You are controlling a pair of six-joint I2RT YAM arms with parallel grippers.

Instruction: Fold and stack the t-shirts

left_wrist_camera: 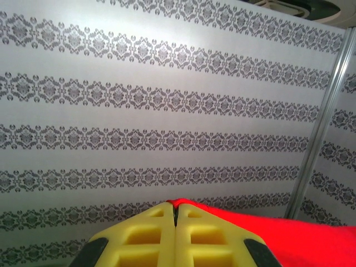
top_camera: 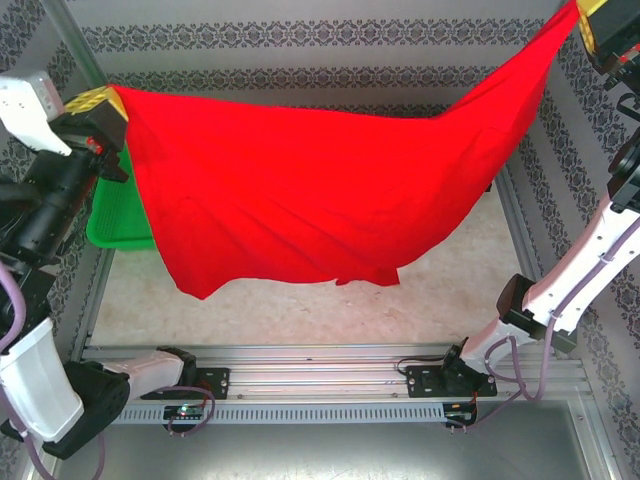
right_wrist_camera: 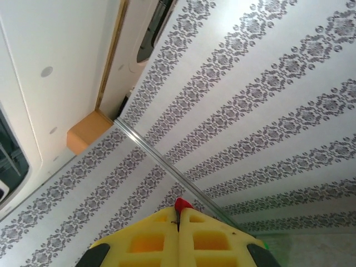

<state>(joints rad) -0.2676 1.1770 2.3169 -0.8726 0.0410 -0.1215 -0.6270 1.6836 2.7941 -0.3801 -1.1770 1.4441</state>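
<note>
Left hand (top_camera: 106, 100): up high at the left of the overhead view, its yellow fingers clamped on one corner of the red t-shirt (top_camera: 300, 190).
Left hand, wrist view: the two yellow fingers (left_wrist_camera: 139, 236) meet with no gap between them. A sliver of red cloth peeks out at their tips, and more red cloth (left_wrist_camera: 300, 239) spreads away to this hand's right.
Right hand (top_camera: 592, 18): higher than the left hand, at the top right corner of the overhead view, pinched tight on the shirt's opposite corner.
Right hand, wrist view: the yellow fingers (right_wrist_camera: 217, 242) are pressed together, and a small tuft of red cloth (right_wrist_camera: 181, 204) pokes out between the tips.
Red t-shirt: hangs in the air, stretched between the two hands. Its top edge slopes down from the right hand, then runs across to the left hand. The side facing the overhead camera is plain red. The lower edge hangs loose below both hands; whether it touches the bench cannot be told.
Green basket (top_camera: 112, 218): below the left hand, partly hidden behind the shirt's left edge.
Bench (top_camera: 460, 270): pale speckled surface beneath the shirt, below and between the hands.
Patterned wall (left_wrist_camera: 167, 100): white with grey ornamental stripes, beyond both hands.
</note>
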